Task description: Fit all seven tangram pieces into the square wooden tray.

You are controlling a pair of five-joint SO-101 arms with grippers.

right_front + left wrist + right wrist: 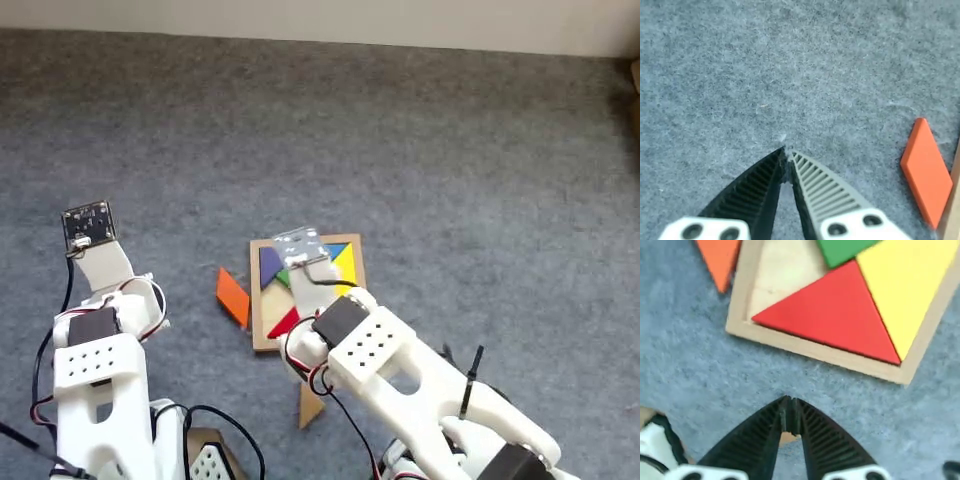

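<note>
Right gripper is closed, its fingers meeting at the tips, and it hangs over the carpet just short of the tray. The nearest thing in the tray is the red triangle, lying flat along the near rim. Past it the yellow piece touches the red one's slanted edge, and the green piece touches both. Bare wood shows in the tray beside the red triangle. The blue piece sits in the tray's far corner. A tan triangle lies on the carpet under the right arm, apart from the tray

Left gripper is closed too, tips together over bare carpet. The orange piece lies flat on the carpet near it, just beside the tray's outer edge
</note>
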